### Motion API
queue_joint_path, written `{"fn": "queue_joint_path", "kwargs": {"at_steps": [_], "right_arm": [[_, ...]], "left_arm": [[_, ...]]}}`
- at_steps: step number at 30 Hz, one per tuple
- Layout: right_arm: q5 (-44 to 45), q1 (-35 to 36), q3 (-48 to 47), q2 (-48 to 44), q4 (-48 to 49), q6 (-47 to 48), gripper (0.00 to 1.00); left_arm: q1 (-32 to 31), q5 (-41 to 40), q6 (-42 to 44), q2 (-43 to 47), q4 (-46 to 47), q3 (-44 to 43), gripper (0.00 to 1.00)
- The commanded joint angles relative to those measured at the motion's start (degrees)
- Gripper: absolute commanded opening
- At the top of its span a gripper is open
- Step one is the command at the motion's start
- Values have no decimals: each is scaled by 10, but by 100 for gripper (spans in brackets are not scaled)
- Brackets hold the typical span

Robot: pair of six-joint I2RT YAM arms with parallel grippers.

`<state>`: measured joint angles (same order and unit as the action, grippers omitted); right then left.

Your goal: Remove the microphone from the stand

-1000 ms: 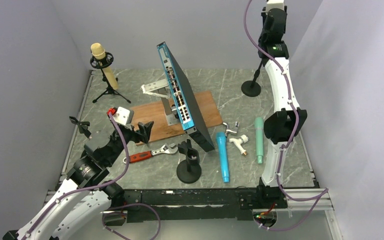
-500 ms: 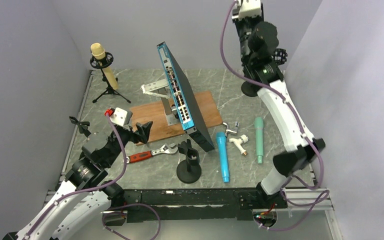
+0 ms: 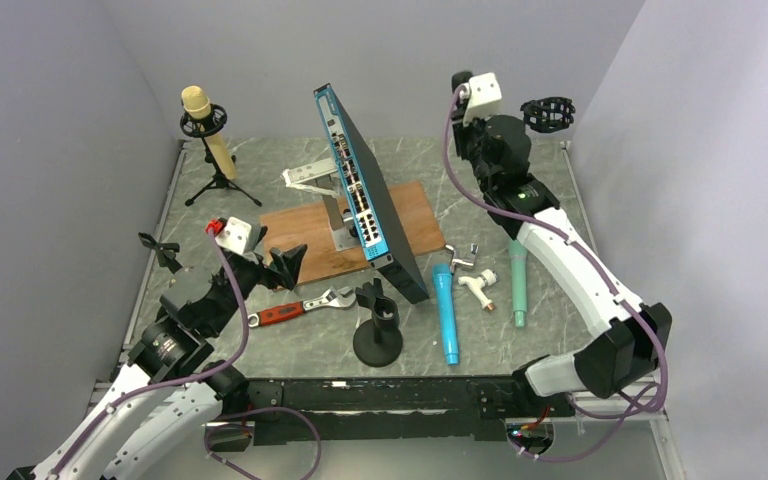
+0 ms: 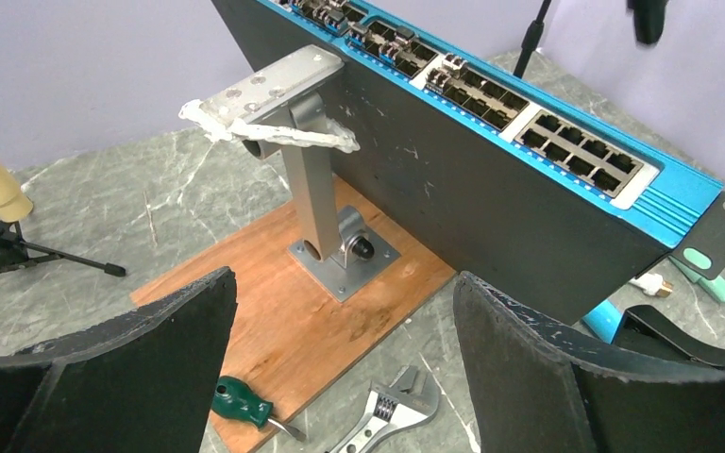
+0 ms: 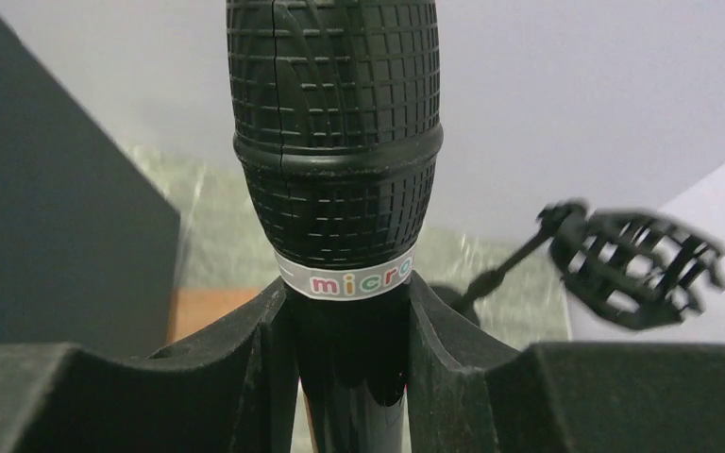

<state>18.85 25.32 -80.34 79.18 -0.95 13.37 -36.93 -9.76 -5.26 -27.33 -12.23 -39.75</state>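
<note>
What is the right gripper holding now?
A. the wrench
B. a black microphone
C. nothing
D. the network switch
B: the right wrist view shows the black microphone clamped in the right gripper, apart from the mount.

Plain lavender-grey walls point(image 3: 390, 50) enclose a grey marble-patterned tabletop point(image 3: 430, 165).

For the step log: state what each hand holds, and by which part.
The right hand grips the black microphone by its handle, just under the banded head. The left hand is open and holds nothing.
</note>
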Motion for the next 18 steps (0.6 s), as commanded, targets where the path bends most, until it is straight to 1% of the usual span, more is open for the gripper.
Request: {"fn": "queue_joint_path", "kwargs": {"at_steps": [1, 6, 8, 12, 14, 18], "right_arm": [[18, 0, 30, 22, -41, -18, 0], [71, -6, 14, 118, -104, 4, 0], [75, -13, -7, 166, -140, 7, 0], [70, -41, -65, 256, -216, -17, 0], [84, -53, -79, 288, -232, -25, 0], [87, -75, -81, 326, -236, -18, 0]], "left_arm": [[3, 11, -9, 10, 16, -5, 88], [3, 13, -9, 8, 15, -5, 88], [2, 14, -9, 7, 15, -5, 88], [2, 11, -8, 7, 14, -5, 88], [3, 9, -7, 6, 13, -5, 88], [2, 7, -6, 3, 12, -5, 88]]}}
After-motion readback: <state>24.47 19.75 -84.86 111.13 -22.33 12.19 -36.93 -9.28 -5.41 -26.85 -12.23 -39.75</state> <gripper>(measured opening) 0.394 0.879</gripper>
